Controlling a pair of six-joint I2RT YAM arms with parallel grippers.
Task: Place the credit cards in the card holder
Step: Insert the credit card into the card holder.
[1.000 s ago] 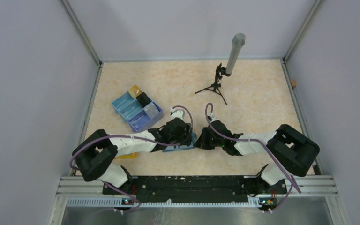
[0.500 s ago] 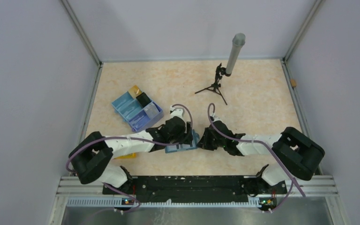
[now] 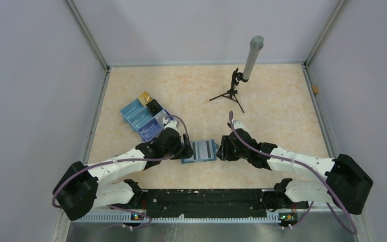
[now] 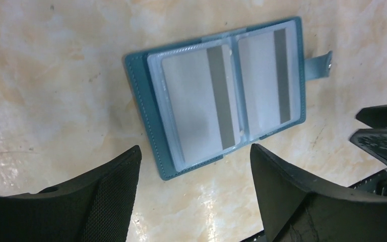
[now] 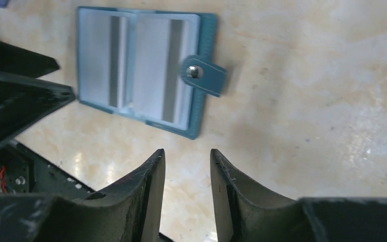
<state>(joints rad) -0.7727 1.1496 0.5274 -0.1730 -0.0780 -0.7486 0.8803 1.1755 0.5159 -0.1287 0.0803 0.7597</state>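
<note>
The teal card holder lies open and flat on the table between my two grippers. In the left wrist view the card holder shows two clear sleeves, each with a pale silvery credit card bearing a grey stripe. Its clasp tab sticks out on the right-arm side. My left gripper hovers open just left of the holder, touching nothing. On the other side my right gripper is open too, its fingertips short of the clasp. A gold card and a black card stand in the tray box.
A blue partitioned tray box sits behind the left arm. At the back a small black tripod holds a grey cylinder. Metal rails edge the table, with a small orange piece by the right rail.
Both grippers have drawn back from the card holder, left one leftward, right one rightward. The right gripper has opened. The holder, earlier covered by them, now lies uncovered and open.
</note>
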